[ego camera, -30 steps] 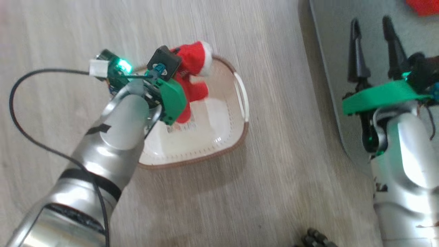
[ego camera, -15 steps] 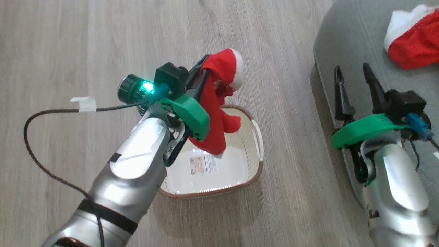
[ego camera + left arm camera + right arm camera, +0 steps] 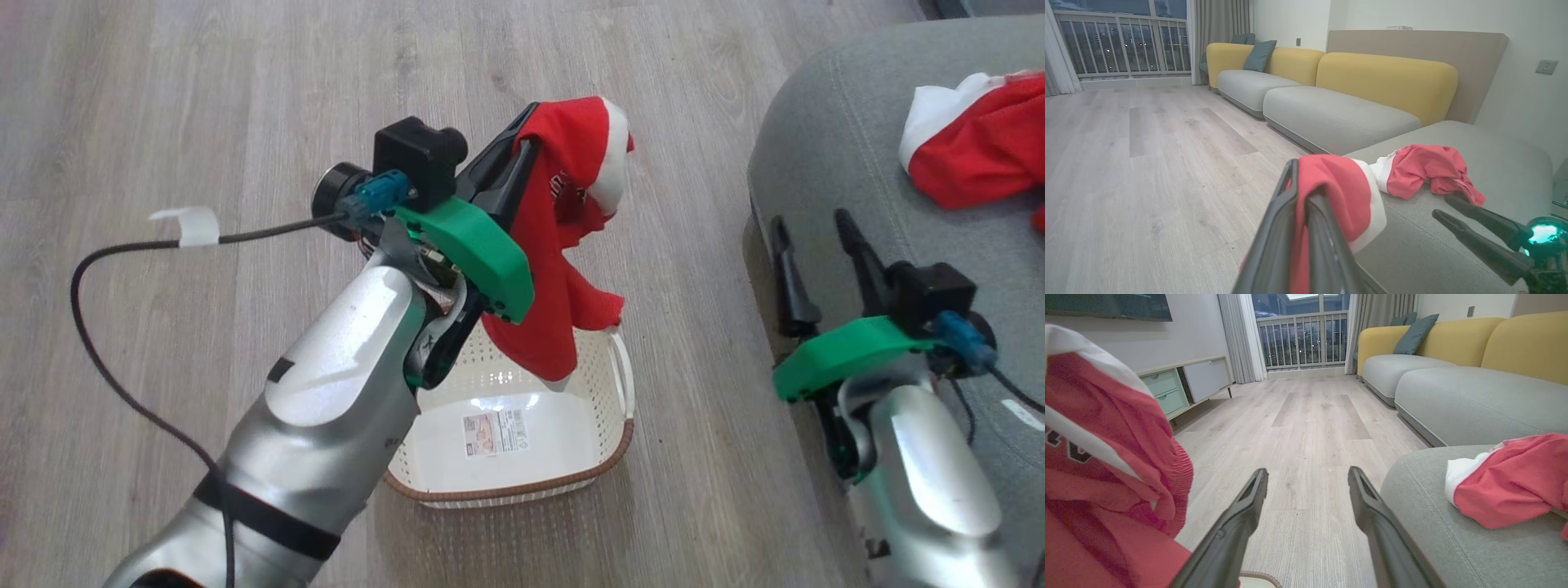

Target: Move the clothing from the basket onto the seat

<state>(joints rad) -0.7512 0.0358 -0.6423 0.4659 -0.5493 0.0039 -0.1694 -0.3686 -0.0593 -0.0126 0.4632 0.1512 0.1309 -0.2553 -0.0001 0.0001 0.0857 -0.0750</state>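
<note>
My left gripper (image 3: 522,147) is shut on a red garment (image 3: 563,269) with a white band, which hangs above the cream basket (image 3: 604,457) on the floor. The left wrist view shows the same red garment (image 3: 1339,192) draped over my closed fingers (image 3: 1278,237). The basket holds only its paper label (image 3: 494,433). A second red and white garment (image 3: 971,151) lies on the grey-green seat (image 3: 824,155) at the right. My right gripper (image 3: 812,237) stands open and empty at the seat's edge, apart from both garments; its fingers (image 3: 1241,522) frame bare floor.
Pale wooden floor (image 3: 204,98) surrounds the basket. A dark cable (image 3: 106,269) with a white tag loops from my left wrist. Grey and yellow sofas (image 3: 1331,106) line the wall beyond the seat. A low cabinet (image 3: 1184,384) stands along the opposite wall.
My left gripper has risen with the red garment, lifting it out of the basket and higher above it. The head camera has shifted, bringing more of the seat and the second garment into view.
</note>
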